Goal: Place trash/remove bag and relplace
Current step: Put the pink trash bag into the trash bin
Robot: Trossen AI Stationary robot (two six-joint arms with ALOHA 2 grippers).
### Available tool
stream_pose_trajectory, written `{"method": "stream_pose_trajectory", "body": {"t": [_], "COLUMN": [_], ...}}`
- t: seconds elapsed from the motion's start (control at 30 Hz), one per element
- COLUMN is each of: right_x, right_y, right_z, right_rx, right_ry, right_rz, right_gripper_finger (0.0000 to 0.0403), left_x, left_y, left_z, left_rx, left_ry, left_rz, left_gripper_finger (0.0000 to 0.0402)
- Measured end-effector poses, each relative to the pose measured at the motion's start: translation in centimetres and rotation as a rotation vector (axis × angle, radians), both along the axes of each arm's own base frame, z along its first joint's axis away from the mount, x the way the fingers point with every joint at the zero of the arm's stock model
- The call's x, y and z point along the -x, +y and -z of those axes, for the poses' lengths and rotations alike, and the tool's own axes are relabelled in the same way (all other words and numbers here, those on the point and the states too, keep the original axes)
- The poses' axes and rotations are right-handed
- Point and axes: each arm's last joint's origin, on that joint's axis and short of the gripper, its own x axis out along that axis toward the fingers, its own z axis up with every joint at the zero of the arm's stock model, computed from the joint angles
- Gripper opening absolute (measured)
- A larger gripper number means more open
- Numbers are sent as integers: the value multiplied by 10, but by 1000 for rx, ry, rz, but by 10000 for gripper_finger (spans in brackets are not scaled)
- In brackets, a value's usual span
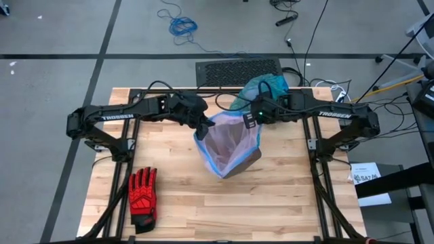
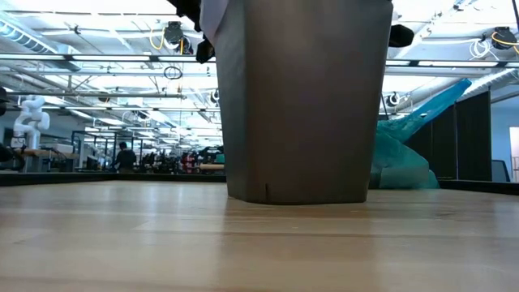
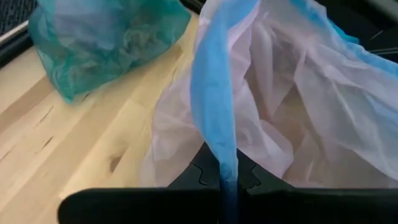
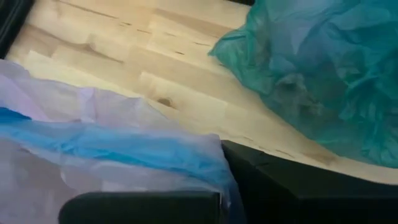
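A grey bin (image 1: 247, 161) (image 2: 300, 97) stands mid-table with a pale lilac bag (image 1: 227, 144) in and over its mouth, the bag's rim blue. My left gripper (image 1: 203, 126) (image 3: 227, 190) is shut on the rim at the bin's left side. My right gripper (image 1: 252, 119) (image 4: 221, 198) is shut on the rim at the far right side. The teal-green bag (image 1: 264, 87) (image 3: 106, 37) (image 4: 323, 68) lies crumpled on the table's far edge behind the bin. The trash is hidden. My left gripper pinches the lilac bag's blue rim (image 3: 225, 163) between its two fingers, gathered into a narrow fold. The fingers slant down from the table's left. The rim rises taut from the fingers and the lilac film hangs slack beside it. My right gripper pinches the lilac bag's blue rim (image 4: 205, 167) between its two fingers, slanting down from the table's right and far side. The blue band runs off sideways from the fingers, bunched in several layers, with lilac film (image 4: 81, 106) draped around it.
A red-and-black glove (image 1: 143, 196) lies at the table's near left. A black grille mat (image 1: 237, 71) lies on the floor beyond the far edge, and cables trail at the far right. Bare wood (image 1: 203, 203) lies in front of the bin.
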Motion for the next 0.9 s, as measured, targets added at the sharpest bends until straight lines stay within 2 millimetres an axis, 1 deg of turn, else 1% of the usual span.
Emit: {"method": "stream_pose_trajectory", "body": {"t": [0.13,0.27,0.43,0.57,0.63,0.73,0.9], "right_x": [-2,-2,-2,-2,-2,-2,-2], "right_y": [0,0,0,0,0,0,0], "right_z": [0,-1,-1,-1,-1,-1,-1], "right_rx": [-2,-1,4,6,7,7,8], "right_ry": [-8,-11,-6,-3,-2,-2,0], "right_rz": [-28,-39,-53,-58,-60,-60,-64], "right_gripper_finger": [0,0,0,0,0,0,0], "left_x": [-1,-2,-2,-1,0,3,5], "left_y": [-1,-2,-2,1,5,10,13], "left_z": [0,-1,-22,-34,-36,-33,-31], "left_rx": [40,112,81,36,31,35,28], "left_ry": [-8,-14,-81,-113,-118,-83,-53], "left_rz": [0,23,38,43,30,10,6], "left_gripper_finger": [10,46,96,129,142,152,153]}}
